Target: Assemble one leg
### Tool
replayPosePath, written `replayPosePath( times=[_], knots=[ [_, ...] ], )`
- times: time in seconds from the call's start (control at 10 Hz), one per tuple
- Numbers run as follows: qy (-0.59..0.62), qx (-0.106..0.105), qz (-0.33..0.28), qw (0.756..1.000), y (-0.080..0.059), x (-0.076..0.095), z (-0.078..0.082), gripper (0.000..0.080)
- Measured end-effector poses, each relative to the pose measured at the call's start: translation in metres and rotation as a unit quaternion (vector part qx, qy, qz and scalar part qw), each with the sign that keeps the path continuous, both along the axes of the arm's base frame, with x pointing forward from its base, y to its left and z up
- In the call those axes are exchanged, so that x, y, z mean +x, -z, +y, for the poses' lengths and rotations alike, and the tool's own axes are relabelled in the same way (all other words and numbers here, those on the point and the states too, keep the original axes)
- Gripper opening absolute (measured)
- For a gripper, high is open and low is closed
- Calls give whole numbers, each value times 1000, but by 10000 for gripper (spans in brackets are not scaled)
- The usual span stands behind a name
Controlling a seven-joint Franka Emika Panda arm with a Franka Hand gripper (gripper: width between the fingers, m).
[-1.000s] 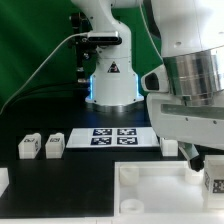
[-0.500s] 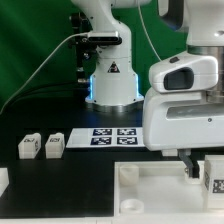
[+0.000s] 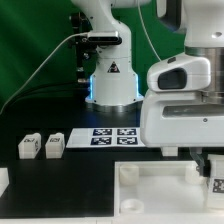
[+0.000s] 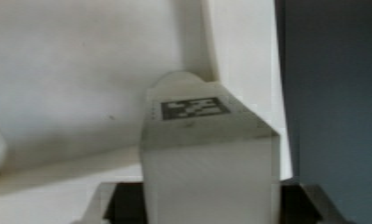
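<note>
My gripper (image 3: 213,176) is shut on one leg (image 3: 216,184), a small white block with a black-and-white tag, at the exterior view's right. It holds the leg standing on the right part of the large white panel (image 3: 150,188). In the wrist view the leg (image 4: 204,140) stands between the two dark fingers (image 4: 122,202), its tag facing the camera. The white panel (image 4: 76,80) lies under it and the dark table (image 4: 334,80) beside it. Two more legs (image 3: 28,146) (image 3: 53,144) stand on the table at the exterior view's left.
The marker board (image 3: 110,137) lies flat behind the panel. The robot's base (image 3: 110,75) stands at the back. A small white part (image 3: 4,180) sits at the exterior view's left edge. My arm's housing (image 3: 185,100) hides the table's right side.
My wrist has come down over the panel's right side and my fingers have closed on the leg standing there. In the last half second my wrist rose very slightly.
</note>
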State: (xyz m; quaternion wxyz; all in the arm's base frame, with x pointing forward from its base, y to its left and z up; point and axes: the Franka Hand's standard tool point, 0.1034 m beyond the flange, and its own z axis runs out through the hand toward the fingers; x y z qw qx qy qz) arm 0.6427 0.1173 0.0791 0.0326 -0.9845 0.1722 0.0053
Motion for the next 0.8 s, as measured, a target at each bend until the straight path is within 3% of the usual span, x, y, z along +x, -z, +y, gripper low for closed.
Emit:
replayPosePath(
  times=[0.3,0.5,0.8],
  knots=[
    [218,13,12,976,1,0,-7,298],
    [430,30,37,902,2,-4,-9,298],
    [575,51,64,814,2,-7,-15,298]
  ],
)
